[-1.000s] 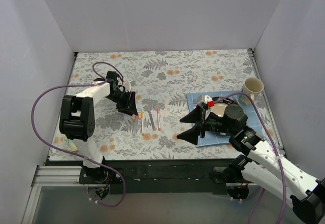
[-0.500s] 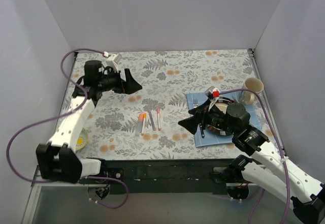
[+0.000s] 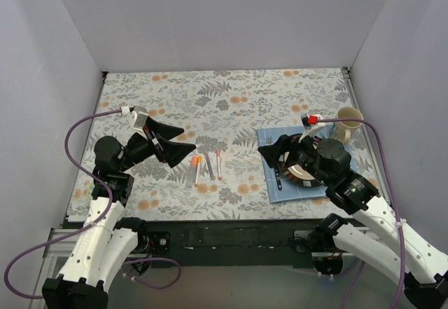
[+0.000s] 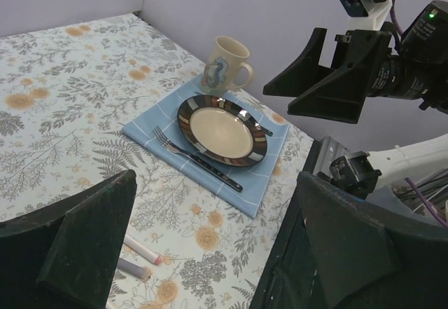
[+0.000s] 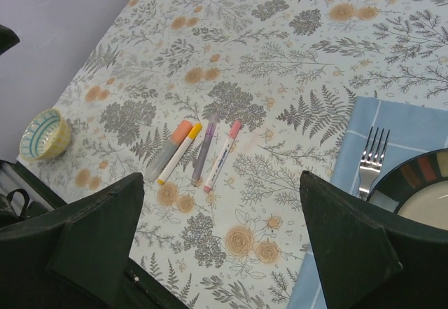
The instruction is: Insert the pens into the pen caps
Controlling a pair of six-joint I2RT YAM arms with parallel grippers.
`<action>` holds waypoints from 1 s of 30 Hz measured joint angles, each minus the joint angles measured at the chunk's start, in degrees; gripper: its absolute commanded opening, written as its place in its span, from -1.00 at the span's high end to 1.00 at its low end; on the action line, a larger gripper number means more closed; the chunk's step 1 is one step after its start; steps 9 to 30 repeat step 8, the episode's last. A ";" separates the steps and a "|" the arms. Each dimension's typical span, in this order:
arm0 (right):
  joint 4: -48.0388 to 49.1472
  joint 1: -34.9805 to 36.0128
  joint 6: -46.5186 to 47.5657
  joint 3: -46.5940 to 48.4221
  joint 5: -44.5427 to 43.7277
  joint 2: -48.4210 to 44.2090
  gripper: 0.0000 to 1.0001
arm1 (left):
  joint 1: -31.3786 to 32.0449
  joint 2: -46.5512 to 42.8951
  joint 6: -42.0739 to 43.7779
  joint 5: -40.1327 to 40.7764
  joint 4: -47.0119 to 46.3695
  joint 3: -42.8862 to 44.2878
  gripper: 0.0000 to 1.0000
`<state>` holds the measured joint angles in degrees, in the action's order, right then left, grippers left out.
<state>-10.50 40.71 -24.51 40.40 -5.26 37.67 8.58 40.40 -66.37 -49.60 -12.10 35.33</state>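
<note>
**Pens lie between two wide-open claws**

A fern-and-flower tabletop [image 3: 231, 92] sits boxed in by pale walls [image 3: 210, 22] on three sides. The pens [image 3: 207, 167] lie side by side on the cloth, nearer the front edge than the back. The left claw [image 3: 189, 138] and the right claw [image 3: 268, 153] hang above the tabletop to either side of them, both spread wide and holding nothing. A blue mat [image 3: 268, 136] with a plate [image 4: 217, 130] and a mug [image 3: 348, 121] crowds the right edge. The widest open stretch of cloth runs along the far wall.

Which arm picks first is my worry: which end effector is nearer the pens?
Left. The left end effector hovers just up-left of the pens; the right end effector hangs farther off, over the left edge of the blue napkin.
</note>
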 measured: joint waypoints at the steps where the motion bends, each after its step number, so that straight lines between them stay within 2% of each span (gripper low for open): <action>1: 0.07 0.00 0.04 0.00 -0.28 -0.07 -0.96 | 0.00 -0.68 -0.46 -0.02 -0.37 -0.61 -0.96; 8: 1.14 0.00 0.00 0.00 -0.98 0.35 -0.97 | 0.26 -3.13 -1.88 -0.42 -3.41 -2.62 -0.97; 30: 1.14 0.00 0.00 0.00 -0.98 0.35 -0.97 | 0.26 -3.13 -1.88 -0.42 -3.41 -2.62 -0.97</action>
